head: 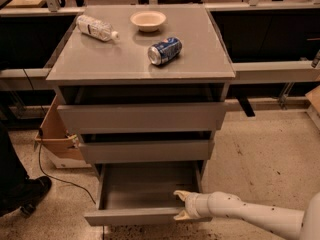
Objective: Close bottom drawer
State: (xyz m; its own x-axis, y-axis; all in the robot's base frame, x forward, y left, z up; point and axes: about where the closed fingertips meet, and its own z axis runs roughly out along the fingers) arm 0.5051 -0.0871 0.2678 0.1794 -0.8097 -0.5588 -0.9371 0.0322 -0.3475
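Observation:
The bottom drawer (145, 191) of the grey cabinet is pulled far out, and its plain grey inside holds nothing. Its flat front panel (130, 217) is close to the lower edge of the view. My gripper (181, 204) is at the right end of that panel, on a white arm coming in from the lower right. One finger (181, 194) lies over the drawer's inside and the other finger (181, 215) lies against the panel's front, so the gripper is open across the top edge.
The middle drawer (146, 151) and top drawer (142, 117) stand slightly out. On the cabinet top are a plastic bottle (96, 27), a bowl (148, 20) and a blue can (164, 50). A cardboard box (56, 136) and a cable are at the left, with speckled floor at the right.

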